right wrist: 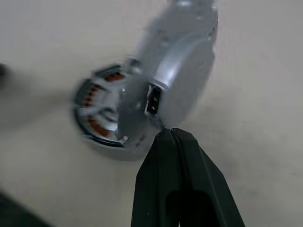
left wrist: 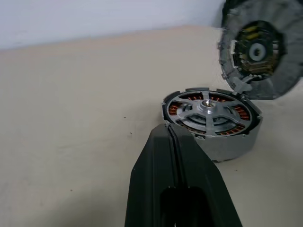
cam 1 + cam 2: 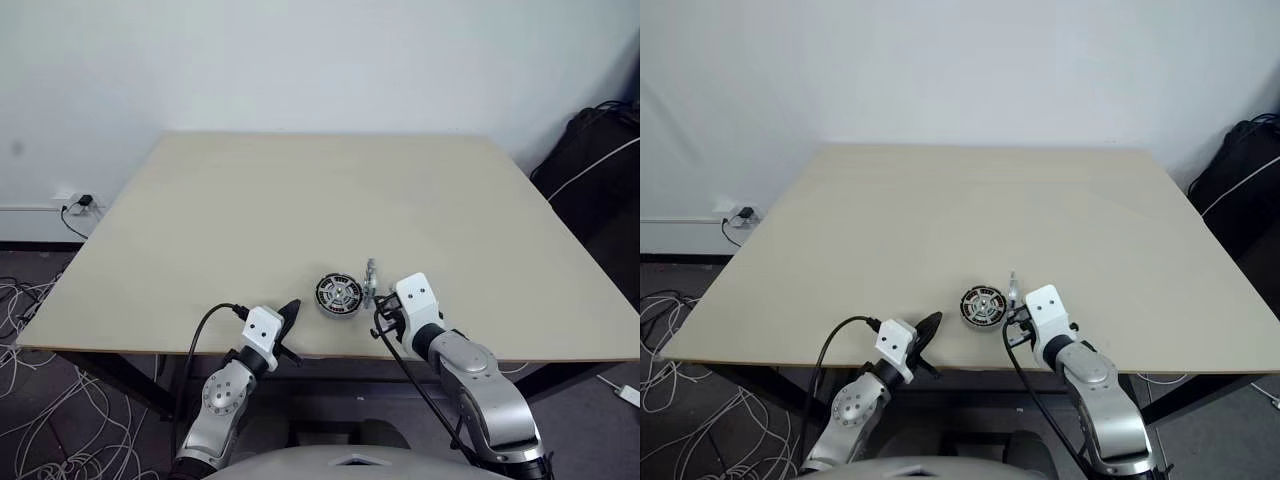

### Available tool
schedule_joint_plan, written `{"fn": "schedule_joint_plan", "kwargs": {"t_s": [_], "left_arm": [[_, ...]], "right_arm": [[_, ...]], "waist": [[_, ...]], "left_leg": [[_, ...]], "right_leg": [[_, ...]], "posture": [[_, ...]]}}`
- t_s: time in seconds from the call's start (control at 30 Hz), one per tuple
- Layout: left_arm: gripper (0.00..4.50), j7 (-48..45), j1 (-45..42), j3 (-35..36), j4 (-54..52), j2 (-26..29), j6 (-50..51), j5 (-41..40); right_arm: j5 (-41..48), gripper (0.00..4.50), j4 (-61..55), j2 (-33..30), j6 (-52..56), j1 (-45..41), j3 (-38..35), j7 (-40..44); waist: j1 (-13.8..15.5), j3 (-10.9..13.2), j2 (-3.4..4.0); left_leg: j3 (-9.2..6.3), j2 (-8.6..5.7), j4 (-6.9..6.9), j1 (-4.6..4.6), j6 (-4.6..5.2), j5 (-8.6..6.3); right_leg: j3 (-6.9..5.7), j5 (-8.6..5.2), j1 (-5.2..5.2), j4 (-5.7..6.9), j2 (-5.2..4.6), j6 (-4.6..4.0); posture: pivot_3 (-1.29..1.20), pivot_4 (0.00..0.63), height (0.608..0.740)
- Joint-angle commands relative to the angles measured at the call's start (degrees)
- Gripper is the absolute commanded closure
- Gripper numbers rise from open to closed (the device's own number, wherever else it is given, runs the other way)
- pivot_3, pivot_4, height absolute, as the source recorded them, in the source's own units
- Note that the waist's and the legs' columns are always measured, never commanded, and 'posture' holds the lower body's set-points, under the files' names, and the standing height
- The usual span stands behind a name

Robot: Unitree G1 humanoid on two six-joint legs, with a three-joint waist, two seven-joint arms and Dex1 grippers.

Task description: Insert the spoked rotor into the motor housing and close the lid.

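Left gripper had jaws closed on nothing, right gripper had the lid by its edge, beside the motor housing (image 2: 213, 125) near the bench (image 3: 300, 200) edge, spoked rotor (image 2: 207, 109) already inside, lid (image 2: 258, 47) upright on its right, prob. to be shut next.

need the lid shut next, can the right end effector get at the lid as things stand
Yes. The lid is held upright beside the motor housing, and the shut right end effector already has it by the edge. The spoked rotor is already seated inside the housing.
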Motion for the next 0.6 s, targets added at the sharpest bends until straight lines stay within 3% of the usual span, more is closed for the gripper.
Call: {"fn": "schedule_joint_plan", "kwargs": {"t_s": [0.03, 0.4, 0.6], "left_arm": [[4.5, -0.45, -1.01, 0.51, 0.3, -0.06, -2.13, -0.8], [4.5, 0.33, 1.14, 0.4, -3.02, -0.71, -1.47, -1.17], [4.5, 0.47, 1.96, 0.61, -5.01, -0.51, -0.18, -1.25]], "right_arm": [[2.86, 4.47, -2.29, 0.81, -0.33, -2.85, -0.36, 0.54], [1.69, 4.47, 10.55, 2.28, -7.3, -7.72, 2.44, -1.24], [12.79, 4.47, 2.67, -3.35, -9.45, -4.01, -0.06, 11.86]], "waist": [[0.0, 0.0, 0.0], [0.1, 0.01, -0.02], [0.29, 0.04, -0.04]], "left_leg": [[0.0, 0.0, 0.0, 0.0, 0.0, 0.0], [0.01, -0.01, -0.01, -0.03, -0.01, 0.0], [0.01, 0.0, -0.01, -0.04, 0.01, -0.01]], "right_leg": [[0.0, 0.0, 0.0, 0.0, -0.01, 0.01], [0.01, 0.02, -0.01, -0.03, -0.02, 0.02], [0.01, 0.02, -0.01, -0.05, -0.04, 0.02]], "posture": [[0.0, 0.0, 0.74], [0.0, 0.0, 0.74], [0.0, 0.0, 0.74]]}}
